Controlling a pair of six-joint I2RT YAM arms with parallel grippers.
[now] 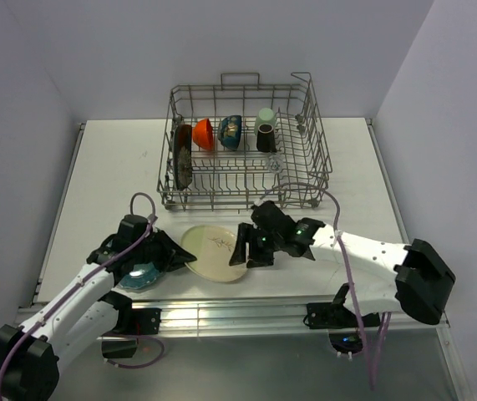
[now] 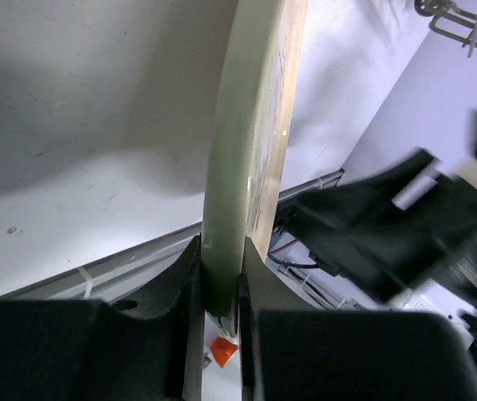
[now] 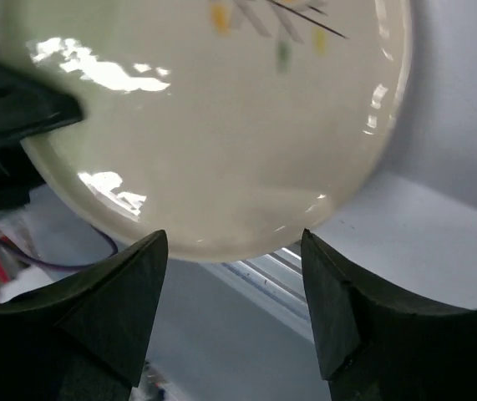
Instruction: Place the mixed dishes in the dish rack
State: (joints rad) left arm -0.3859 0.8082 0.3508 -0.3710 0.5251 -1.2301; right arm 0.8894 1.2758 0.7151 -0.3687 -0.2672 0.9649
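The cream round plate [image 1: 215,251] hangs tilted just above the table's front, between my two grippers. My left gripper [image 1: 177,256] is shut on its left rim; in the left wrist view the plate [image 2: 242,159] stands edge-on, pinched between the fingers [image 2: 190,288]. My right gripper [image 1: 243,247] is open at the plate's right edge. In its wrist view the plate's rim [image 3: 221,125] lies just beyond the spread fingertips [image 3: 148,255], touching neither. A teal scalloped plate [image 1: 142,275] lies under my left arm.
The dish rack [image 1: 242,88] stands behind, holding a black plate [image 1: 183,154], red-orange bowl [image 1: 204,134], dark bowl [image 1: 230,132], pale green cup [image 1: 265,117] and brown mug [image 1: 266,139]. The table's front edge [image 1: 246,296] runs just below the plate.
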